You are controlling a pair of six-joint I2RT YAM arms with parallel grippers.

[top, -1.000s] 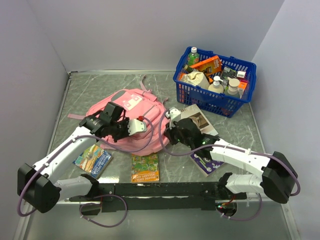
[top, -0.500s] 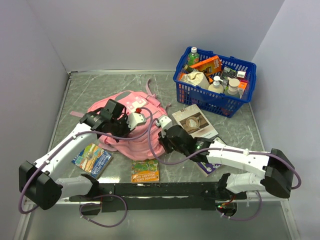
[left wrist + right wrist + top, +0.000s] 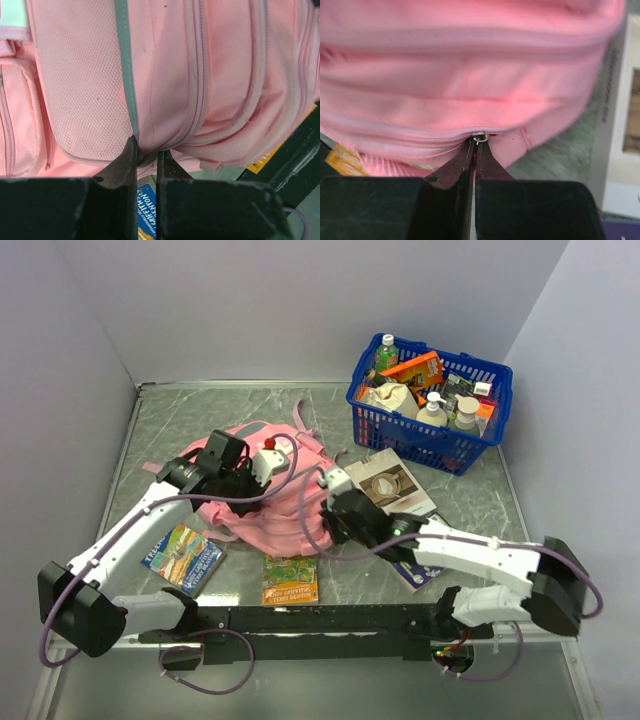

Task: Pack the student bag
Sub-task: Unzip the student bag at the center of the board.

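Slippage looms: right gripper pinches zip pull at 3 o'clock of bag, left gripper pinches its fabric; tugging could free either

The grey marbled table carries the student bag, a blue basket and scattered books.

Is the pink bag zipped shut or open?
Shut: on the student bag the zippers lie closed, no gap shows; the right gripper pinches a zipper pull.
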